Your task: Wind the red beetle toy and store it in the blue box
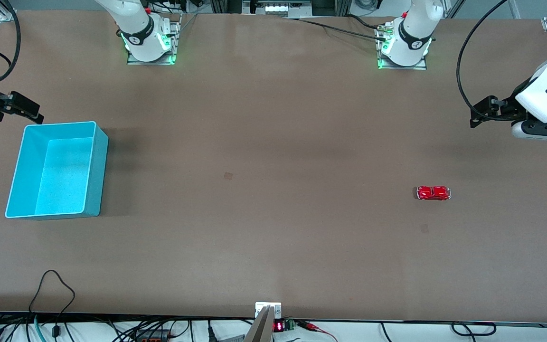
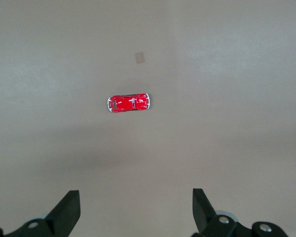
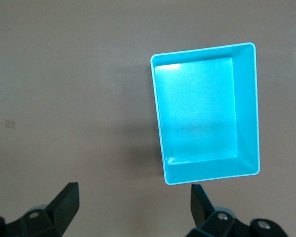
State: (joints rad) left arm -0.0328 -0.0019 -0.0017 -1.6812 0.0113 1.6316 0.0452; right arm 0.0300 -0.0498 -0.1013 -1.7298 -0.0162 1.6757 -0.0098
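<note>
Toy [image 1: 433, 193] sits alone on the bare table [image 1: 273, 228] toward the left arm's end, on its wheels, well apart from the box [image 1: 98, 175], which stands empty at the right arm's end. You have nothing in hand yet: this reads as the very start, before the reach. Your left gripper [image 2: 136, 210] hangs high above the table at its own end, fingers spread wide and empty; its wrist view looks down on the toy ahead of the fingertips, not between them. Your right gripper [image 3: 134, 205] hovers high above the table near the box, fingers likewise released, holding nothing; treat that arm as waiting. Next move, by my judgement: bring the left gripper over the toy, line the fingers across its narrow width, and descend low, since the body is small, glossy and rounded and could squirt out or roll. Winding likely wants both grippers, so plan a grasp that leaves the wheels exposed.
</note>
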